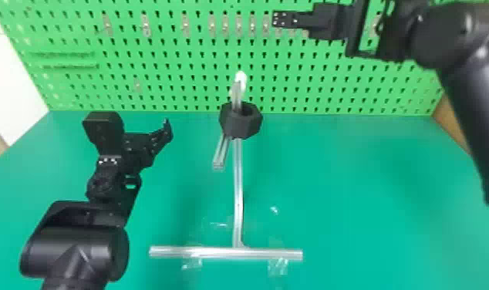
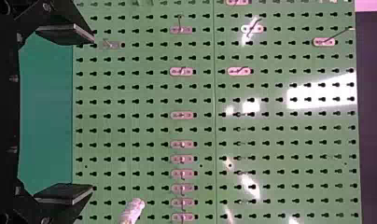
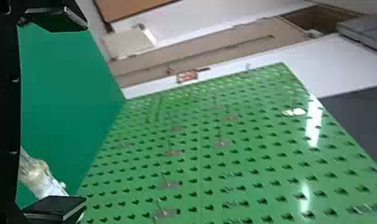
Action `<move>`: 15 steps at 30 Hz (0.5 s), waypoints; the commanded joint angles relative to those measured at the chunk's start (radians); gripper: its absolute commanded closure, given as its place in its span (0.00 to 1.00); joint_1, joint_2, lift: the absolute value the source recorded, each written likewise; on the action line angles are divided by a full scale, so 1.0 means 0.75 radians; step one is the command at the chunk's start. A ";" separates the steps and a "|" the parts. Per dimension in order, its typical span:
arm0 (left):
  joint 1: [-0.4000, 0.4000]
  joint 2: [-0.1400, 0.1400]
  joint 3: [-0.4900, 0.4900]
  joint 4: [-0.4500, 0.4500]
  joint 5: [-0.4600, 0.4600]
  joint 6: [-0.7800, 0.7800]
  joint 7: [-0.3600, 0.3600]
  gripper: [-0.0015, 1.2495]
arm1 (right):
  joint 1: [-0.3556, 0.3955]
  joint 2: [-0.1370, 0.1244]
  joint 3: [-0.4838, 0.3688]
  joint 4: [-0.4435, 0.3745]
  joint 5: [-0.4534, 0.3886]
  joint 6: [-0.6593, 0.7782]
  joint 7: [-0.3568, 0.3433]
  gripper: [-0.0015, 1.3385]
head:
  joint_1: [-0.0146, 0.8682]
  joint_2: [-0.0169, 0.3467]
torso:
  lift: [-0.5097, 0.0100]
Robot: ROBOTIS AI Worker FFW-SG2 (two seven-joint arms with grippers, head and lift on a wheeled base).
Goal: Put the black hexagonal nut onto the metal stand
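Right arm [image 1: 481, 131], its open gripper [image 1: 276, 19], black nut [image 1: 236, 125] apart, on metal stand [image 1: 238, 173]

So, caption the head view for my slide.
Black nut on the metal stand, left gripper and right gripper clear of it.

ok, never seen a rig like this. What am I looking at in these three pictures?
A two-armed robot. The head view looks forward and down, past its left arm and right arm. Each wrist view comes from that arm's own camera, turned sideways. On the green table is a metal stand, with the black nut around its post; behind is a green pegboard. The left fingers are apart, as are the right fingers; neither pair holds anything.
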 commanded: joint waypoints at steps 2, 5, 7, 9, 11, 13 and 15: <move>0.009 0.000 0.011 -0.009 0.003 0.000 0.000 0.13 | 0.180 0.051 -0.173 -0.064 0.103 -0.102 0.001 0.00 | 0.80 0.27 | 0.98; 0.011 0.000 0.013 -0.013 0.007 0.000 0.000 0.13 | 0.255 0.061 -0.243 -0.070 0.113 -0.147 -0.001 0.00 | 0.80 0.27 | 0.98; 0.011 0.000 0.011 -0.013 0.009 0.000 0.000 0.13 | 0.296 0.065 -0.280 -0.070 0.111 -0.173 -0.001 0.00 | 0.80 0.27 | 0.98; 0.009 0.000 0.011 -0.013 0.011 0.000 0.000 0.13 | 0.337 0.072 -0.312 -0.070 0.121 -0.214 -0.016 0.00 | 0.80 0.27 | 0.98; 0.007 0.000 0.007 -0.013 0.011 -0.002 0.000 0.13 | 0.384 0.078 -0.335 -0.072 0.119 -0.263 -0.050 0.00 | 0.80 0.27 | 0.98; 0.004 0.000 0.005 -0.013 0.013 -0.002 0.000 0.13 | 0.429 0.086 -0.357 -0.076 0.123 -0.314 -0.083 0.00 | 0.80 0.27 | 0.98; 0.002 0.000 0.005 -0.013 0.013 -0.002 0.000 0.13 | 0.464 0.096 -0.374 -0.076 0.133 -0.347 -0.116 0.00 | 0.80 0.27 | 0.98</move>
